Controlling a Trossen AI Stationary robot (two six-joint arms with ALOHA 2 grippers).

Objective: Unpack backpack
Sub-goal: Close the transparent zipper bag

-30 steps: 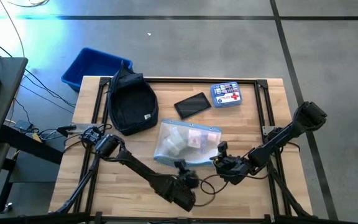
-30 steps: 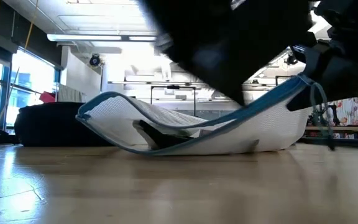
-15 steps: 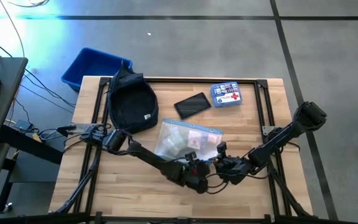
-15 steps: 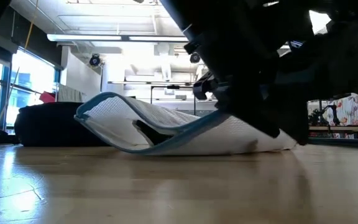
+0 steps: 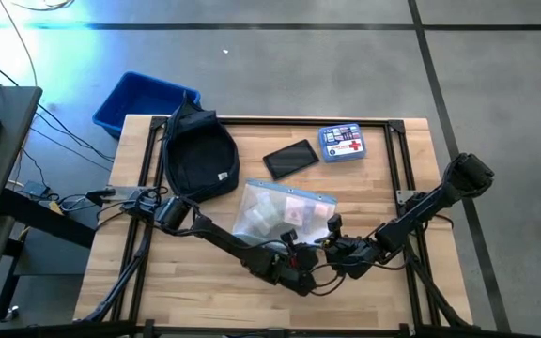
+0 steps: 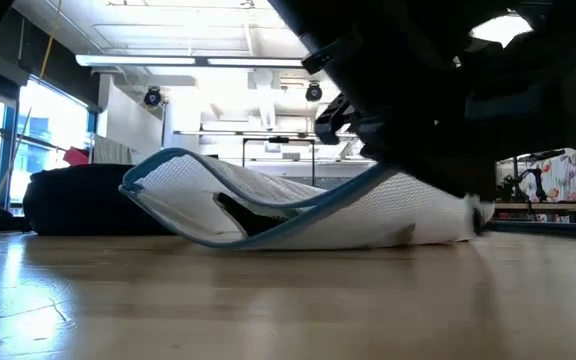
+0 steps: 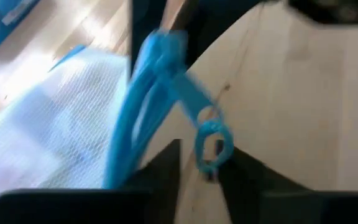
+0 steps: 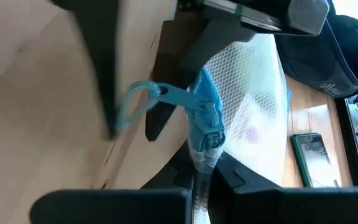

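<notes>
The navy backpack (image 5: 198, 155) lies flat at the table's far left, untouched. A white mesh pouch with blue trim (image 5: 280, 214) rests on its underside mid-table; its left end curls up (image 6: 168, 165). My right gripper (image 5: 330, 246) is at the pouch's near right corner, shut on it. My left gripper (image 5: 301, 255) is open just beside it. Its fingers stand on either side of the blue zipper-pull loop (image 7: 211, 140); whether they touch it I cannot tell. My right gripper pinches the pouch's blue-trimmed edge at its near right corner (image 8: 202, 149) between its two fingers (image 8: 229, 177). The fingers come in low from the table's right. That corner is raised a little off the wood, and the rest of the pouch lies on the table.
A flat black case (image 5: 291, 158) and a blue first-aid box (image 5: 343, 144) lie toward the far edge. A bright blue bin (image 5: 144, 99) stands off the table's far left corner. Bare wood lies along the near edge (image 5: 177, 291).
My left gripper has shifted a little to the right at the pouch's near right corner beside my right gripper. The pouch's held right end has stayed at about the same height; its curled left end has stayed put.
</notes>
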